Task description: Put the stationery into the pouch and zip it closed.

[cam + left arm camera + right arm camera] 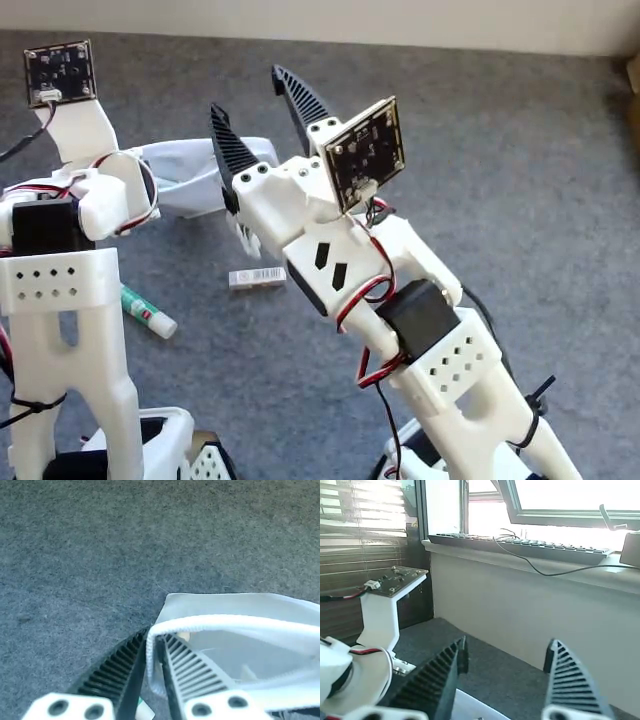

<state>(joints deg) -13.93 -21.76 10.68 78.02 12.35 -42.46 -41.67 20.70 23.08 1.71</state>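
- On the far left side of the grey mat (520,180) lies the white pouch (195,180). Its mouth is open and the zip is not done up.
- The left gripper (154,647) is down at one end of the pouch's mouth. Its two black fingers (190,670) are squeezed together, and the rim of the pouch is pinched between them.
- The right gripper (246,92) is up in the air, just to the right of the pouch. Its two black fingers (232,150) are spread wide apart, and it holds nothing. The fingers point up and toward the far wall (530,620).
- A glue stick (148,312) with a green body and a white end lies on the mat. It is near the left arm's base and closer to us than the pouch. It is not in the pouch.
- A small white block (257,277) lies flat on the mat to the right of the glue stick, below the right arm. It is also outside the pouch, and it does not touch the pouch or the glue stick.
- Up on the window sill (600,577) behind the table sits a dark keyboard (520,545). A thin dark cable (545,572) hangs down from it.
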